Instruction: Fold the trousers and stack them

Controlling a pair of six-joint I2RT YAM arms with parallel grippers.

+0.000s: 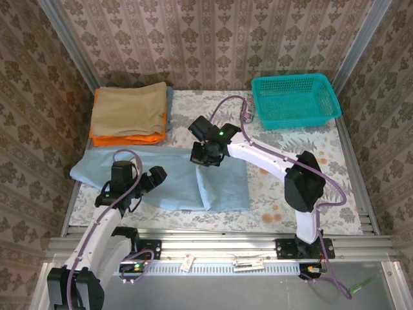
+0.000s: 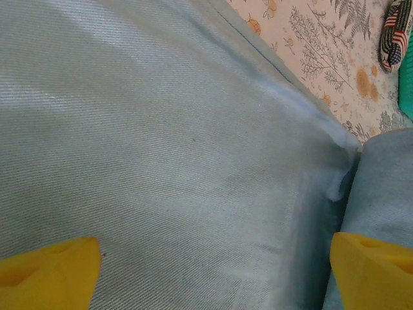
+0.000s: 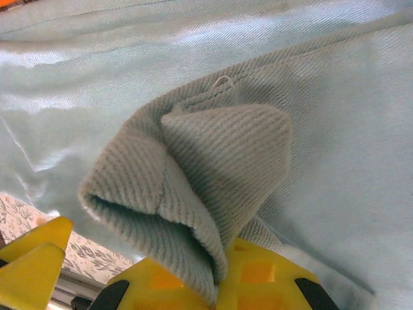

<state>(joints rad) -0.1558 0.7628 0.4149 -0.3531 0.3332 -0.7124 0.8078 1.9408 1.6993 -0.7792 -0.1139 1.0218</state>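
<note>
Pale light-blue soft cloth trousers lie flat across the lower middle of the overhead frame; likely light and limp, so take them by stitched edges, as your right gripper does, clamped on a bunched fold, while your left gripper hangs wide open above them

I'm looking into a lab test booth dressed as a home: damask wallpaper panels on three sides, a bare aluminium rail along the bottom, and a floral-covered bench.

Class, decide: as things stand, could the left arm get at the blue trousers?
Probably yes: the left arm hangs right over the trousers with its jaws open wide, and nothing lies between them and the cloth.
</note>
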